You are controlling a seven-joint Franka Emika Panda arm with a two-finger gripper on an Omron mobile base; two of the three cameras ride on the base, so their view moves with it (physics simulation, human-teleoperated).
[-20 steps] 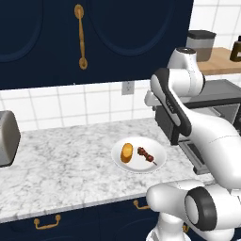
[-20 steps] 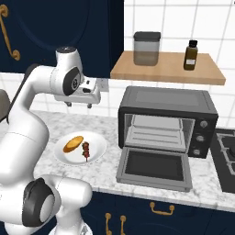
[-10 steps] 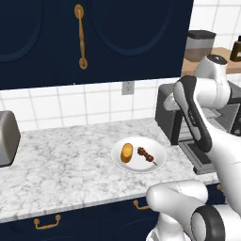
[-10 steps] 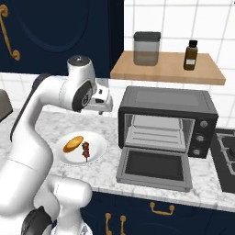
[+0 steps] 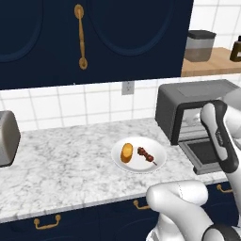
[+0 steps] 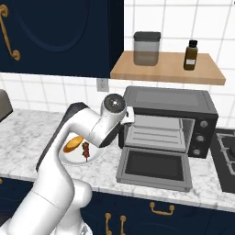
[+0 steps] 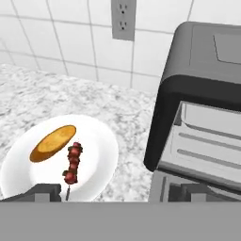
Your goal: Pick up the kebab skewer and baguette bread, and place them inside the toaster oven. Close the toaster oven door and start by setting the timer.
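On the marble counter sits a white plate (image 5: 157, 162) with the golden baguette bread (image 5: 126, 153) on its left and the dark red kebab skewer (image 5: 146, 154) beside it. To the right stands the dark grey toaster oven (image 5: 195, 96), and the toaster oven door (image 6: 155, 168) lies folded down flat. My gripper (image 7: 121, 193) is open and empty. It hovers above the counter between plate and oven. The hand view looks down on the baguette (image 7: 52, 142), the skewer (image 7: 72, 164) and the oven (image 7: 202, 80). My arm (image 6: 98, 128) covers part of the plate in the right base view.
A silver pop-up toaster (image 5: 7, 139) stands at the far left. Above the oven, a wooden shelf (image 6: 167, 69) carries a lidded jar (image 6: 147, 48) and a dark bottle (image 6: 191, 54). A stove top (image 6: 226, 156) lies right of the oven. A wall outlet (image 7: 123, 19) sits behind.
My arm has swung right and down from over the plate toward the oven's open front. The gripper stayed open. Plate, food and oven have not moved.
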